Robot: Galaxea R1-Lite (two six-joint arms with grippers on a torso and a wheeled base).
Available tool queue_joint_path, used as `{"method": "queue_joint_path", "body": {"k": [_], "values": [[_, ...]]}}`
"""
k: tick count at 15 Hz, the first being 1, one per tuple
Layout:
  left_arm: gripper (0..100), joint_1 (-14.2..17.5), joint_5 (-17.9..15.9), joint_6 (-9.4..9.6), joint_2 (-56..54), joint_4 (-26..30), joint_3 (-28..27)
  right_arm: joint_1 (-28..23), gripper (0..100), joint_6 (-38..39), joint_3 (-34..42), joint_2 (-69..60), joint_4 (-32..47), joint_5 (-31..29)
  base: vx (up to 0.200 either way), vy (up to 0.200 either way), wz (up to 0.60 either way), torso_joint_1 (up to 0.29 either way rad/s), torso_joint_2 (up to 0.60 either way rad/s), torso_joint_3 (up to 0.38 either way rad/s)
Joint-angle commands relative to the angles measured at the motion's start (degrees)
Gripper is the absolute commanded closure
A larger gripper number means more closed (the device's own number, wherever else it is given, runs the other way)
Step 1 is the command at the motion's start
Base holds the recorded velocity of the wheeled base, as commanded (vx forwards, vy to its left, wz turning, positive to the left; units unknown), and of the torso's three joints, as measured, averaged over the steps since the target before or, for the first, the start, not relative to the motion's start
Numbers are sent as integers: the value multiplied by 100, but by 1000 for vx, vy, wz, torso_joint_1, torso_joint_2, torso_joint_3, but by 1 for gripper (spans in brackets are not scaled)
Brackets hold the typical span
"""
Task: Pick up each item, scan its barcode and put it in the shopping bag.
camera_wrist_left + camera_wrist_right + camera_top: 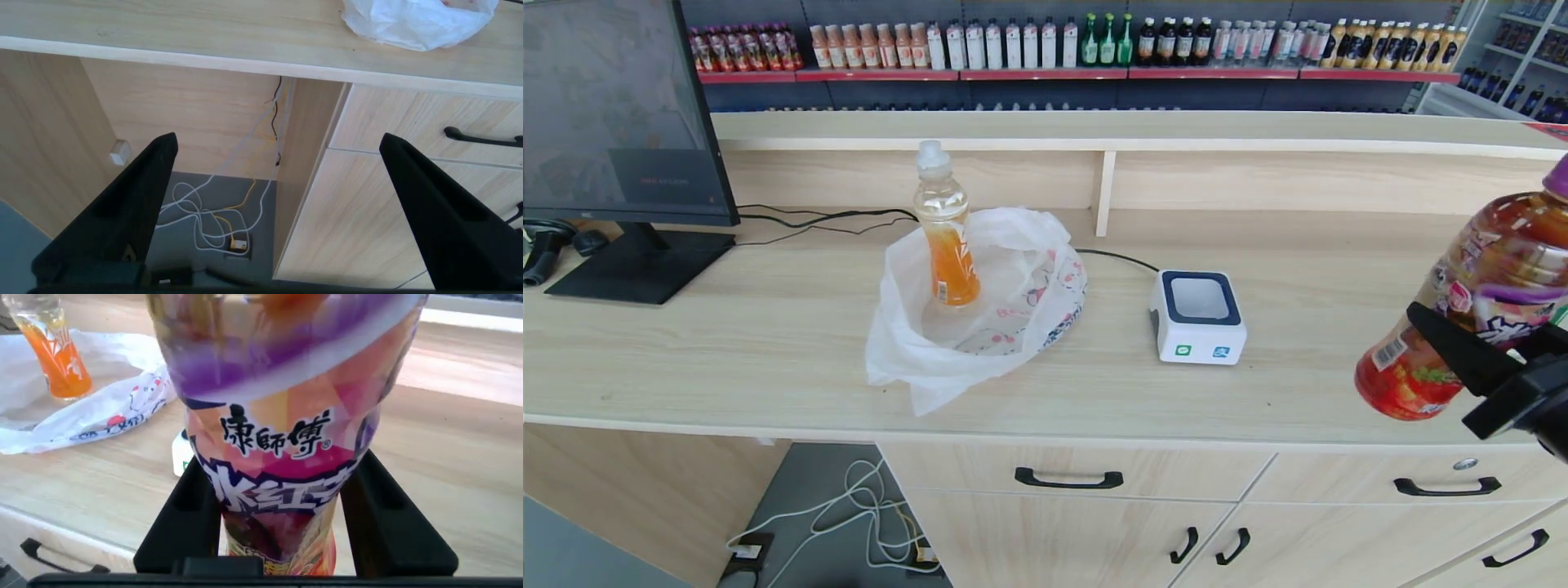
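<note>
Right claw [282, 527]: pinching red tea bottle [1474, 278], held aloft. Step, as judged: scan pending; next calls for carrying its barcode leftward to scanner [1197, 314], shopping bag [907, 359] farther left. Left claw [278, 196]: spread, empty

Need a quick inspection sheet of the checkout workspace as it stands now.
Surface: wooden counter, drawers below.
Job's things: orange bottle upright in the open bag; red bottle held tilted near the counter's right end; scanner right of the bag, apart from it.
Clutter: monitor at far left.
Grippers: left gripper open, in front of the counter, holding nothing; right gripper shut on the red bottle.
Cables: black cables behind the bag; loose floor cables.
Surroundings: shelves of bottles behind.
</note>
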Motion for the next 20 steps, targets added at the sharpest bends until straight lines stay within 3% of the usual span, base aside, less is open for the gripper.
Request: {"method": "queue_joint_path", "body": {"k": [1, 3, 8, 12, 18, 20], "values": [[0, 0, 0, -1, 0, 0, 5, -181, 100, 5, -558, 605, 35, 6, 0, 0, 0, 0, 0, 0], [0, 0, 0, -1, 0, 0, -4, -374, 100, 5, -1112, 1273, -61, 24, 0, 0, 0, 0, 0, 0], [0, 0, 0, -1, 0, 0, -4, -647, 100, -30, -1393, 1748, -448, -73, 0, 0, 0, 0, 0, 0], [0, 0, 0, -18, 0, 0, -4, -700, 100, -30, -1393, 1853, -527, -55, -150, 0, 0, 8, 4, 1], [0, 0, 0, -9, 0, 0, -4, -717, 100, -12, -1288, 1853, -606, -46, 0, 0, 0, 0, 0, 0], [0, 0, 9, -18, 0, 0, 5, -708, 100, -12, -1305, 1853, -606, -38, 0, 200, 0, 7, 7, 2]]}}
